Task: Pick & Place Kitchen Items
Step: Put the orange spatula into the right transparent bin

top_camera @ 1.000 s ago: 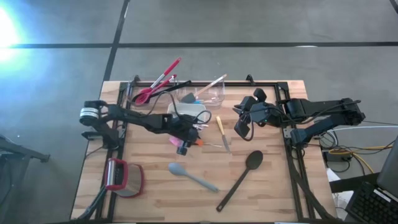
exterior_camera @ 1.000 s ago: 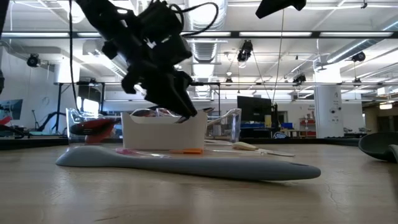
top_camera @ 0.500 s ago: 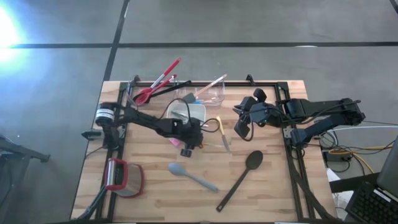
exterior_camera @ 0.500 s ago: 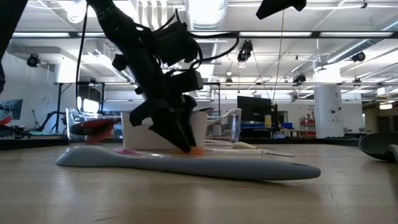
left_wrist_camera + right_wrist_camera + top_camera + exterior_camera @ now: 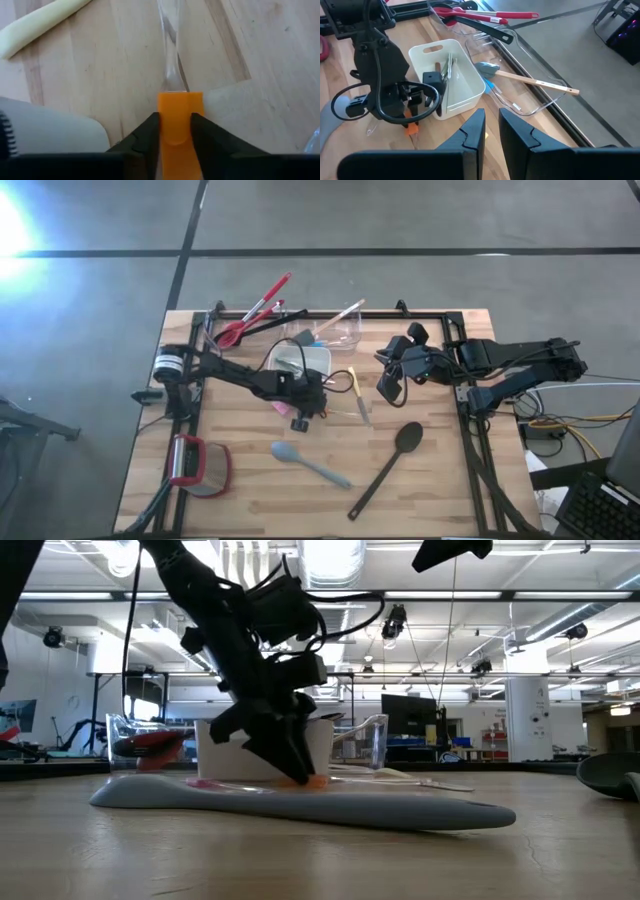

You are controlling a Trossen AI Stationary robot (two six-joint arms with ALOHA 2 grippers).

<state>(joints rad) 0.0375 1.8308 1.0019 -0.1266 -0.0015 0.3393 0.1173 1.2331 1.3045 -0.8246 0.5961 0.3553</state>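
A small utensil with an orange handle (image 5: pixel 180 107) and a clear blade (image 5: pixel 171 60) lies on the wooden table. My left gripper (image 5: pixel 318 409) is down on it, just near of the white square dish (image 5: pixel 300 363), and shut on the handle. My right gripper (image 5: pixel 390 385) hangs raised over the table's right half, its fingers (image 5: pixel 479 131) a narrow gap apart with nothing between. Loose on the table lie a grey-blue spatula (image 5: pixel 310 463), a black spoon (image 5: pixel 390 465) and a yellow-handled knife (image 5: pixel 357 395). My left gripper pinches the orange handle (image 5: pixel 180 120) by its two long sides between its two fingers (image 5: pixel 150 135), close to where the clear blade starts. The fingers slant down from the table's left and run along the utensil. The utensil lies flat on the table (image 5: pixel 315 781).
The white dish (image 5: pixel 450 80) holds metal utensils. Behind it a clear tub (image 5: pixel 335 330) holds a wooden-handled spatula (image 5: pixel 530 80); red and black utensils (image 5: pixel 255 305) stick out over the far edge. A red-and-grey gadget (image 5: pixel 195 465) sits near left. A small pink piece (image 5: pixel 297 423) lies beside my left gripper.
My left gripper has come down from above the orange handle to the tabletop, moving a little toward the right and near edges and tipping steeper, and its fingertips now stand at the orange handle. Over the last half second it has kept still.
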